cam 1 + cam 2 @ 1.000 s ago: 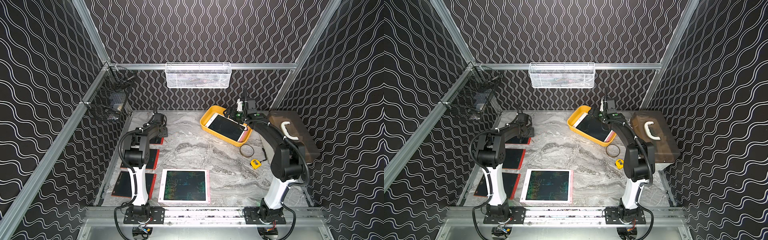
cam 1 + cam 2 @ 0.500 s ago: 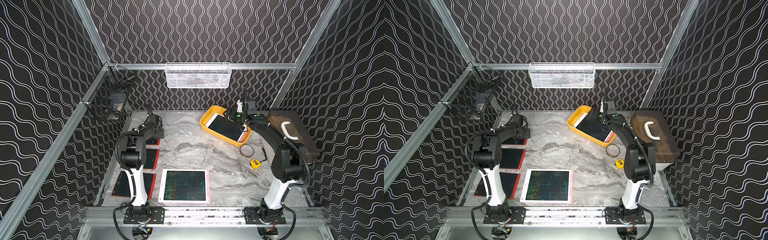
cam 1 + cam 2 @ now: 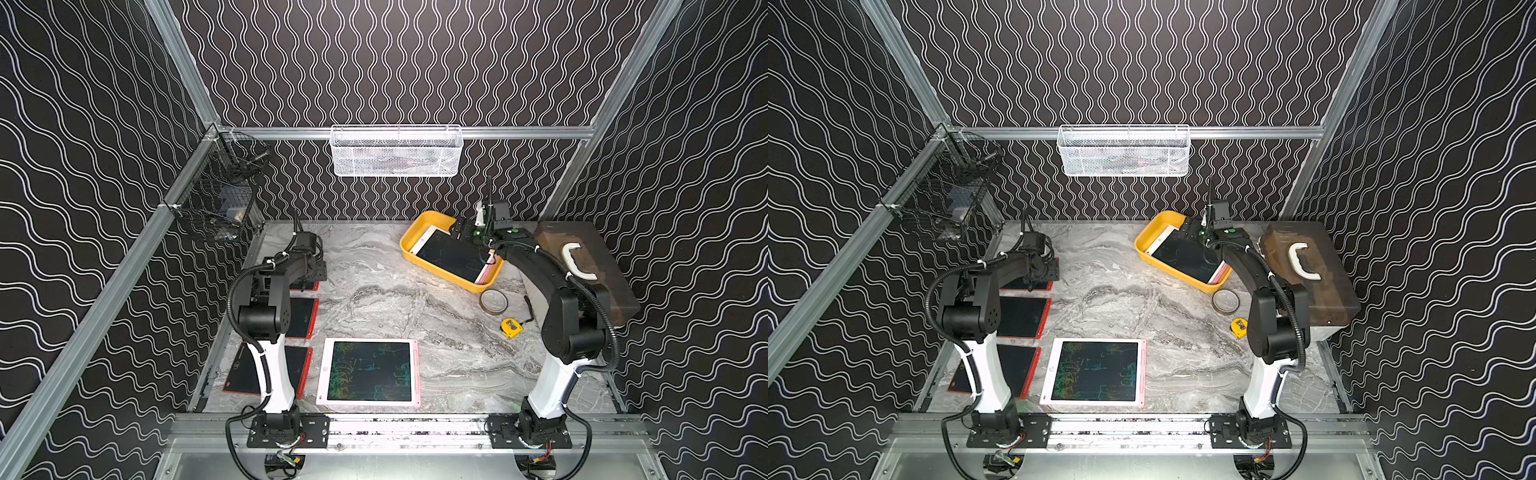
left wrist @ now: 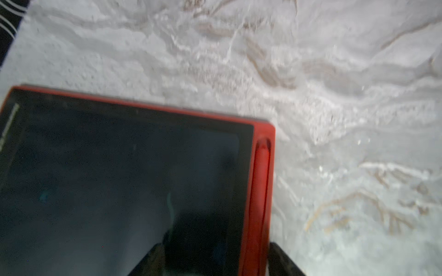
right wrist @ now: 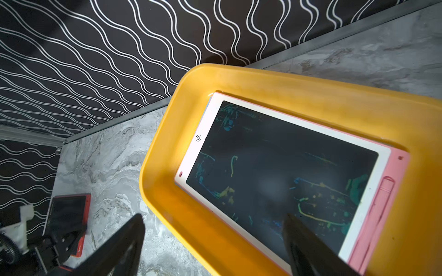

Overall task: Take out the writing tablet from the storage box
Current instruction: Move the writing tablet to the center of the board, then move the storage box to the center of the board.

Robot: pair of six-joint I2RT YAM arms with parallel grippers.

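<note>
nearest of all, a pink-framed tablet (image 3: 370, 371) is lying flat, well apart from the storage box (image 3: 442, 274). further in, also well apart from the box, the left gripper (image 4: 216, 259) is hovering with its claw apart over the edge of a red-framed tablet (image 4: 119, 179). a roll of tape (image 3: 493, 301) is sitting just beside the box's near corner; a dragged box would be shoving it. at the box, the right gripper (image 5: 214, 222) is holding its claw wide apart, one finger outside the wall, the other over the writing tablet (image 5: 275, 172) lying inside. closing like this risks pinching the wall and tipping the box. the tablet seems to be resting on another, so a deep pinch could be lifting both.
</note>
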